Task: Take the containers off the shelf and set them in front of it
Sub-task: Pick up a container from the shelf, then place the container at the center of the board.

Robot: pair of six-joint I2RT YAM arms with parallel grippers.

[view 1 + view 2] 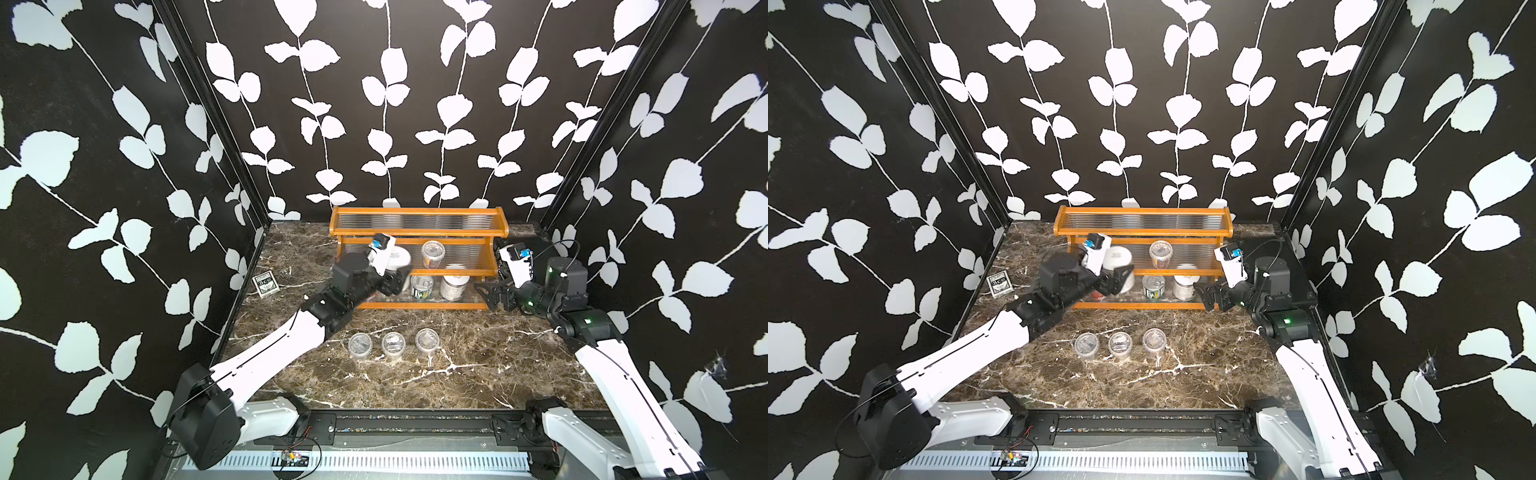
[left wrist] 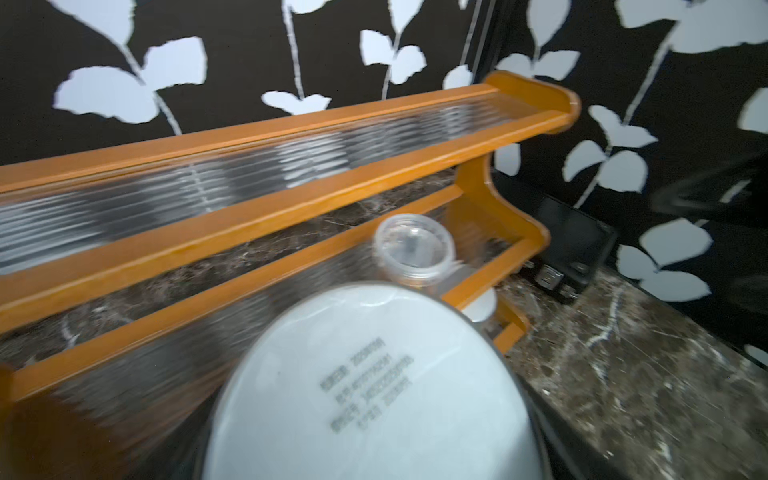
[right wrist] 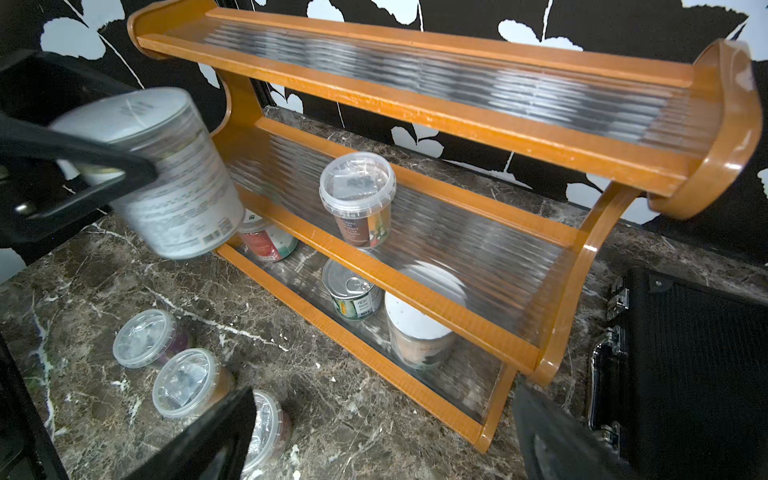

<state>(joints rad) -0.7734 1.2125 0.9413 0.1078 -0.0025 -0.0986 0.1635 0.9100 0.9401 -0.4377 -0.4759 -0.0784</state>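
The left gripper is clamped wide around a white-lidded jar, carrying it clear of the shelf, just in front of the shelf's left half and above its lowest tier. The jar hangs tilted rather than upright: in the right wrist view its lid leans away from the shelf and its base points down toward the lowest tier. I judge that the coming move turns on this: the landing ground lies on the marble tabletop in front of the shelf, below the jar and nearer the arm's base, so the jar must come away from the shelf and be stood upright before it is let go. Three clear lidded cups already stand in a row in front of the shelf's middle, and they are what could get in the way, so a bare spot beside the row looks safest. On the shelf remain a clear cup on the middle tier and, on the lowest, a red-labelled jar, a pull-tab tin can and another white-lidded jar. The right gripper waits empty with jaws spread wide just off the shelf's right end, nearest that last jar. A card box lies off the shelf's left end.
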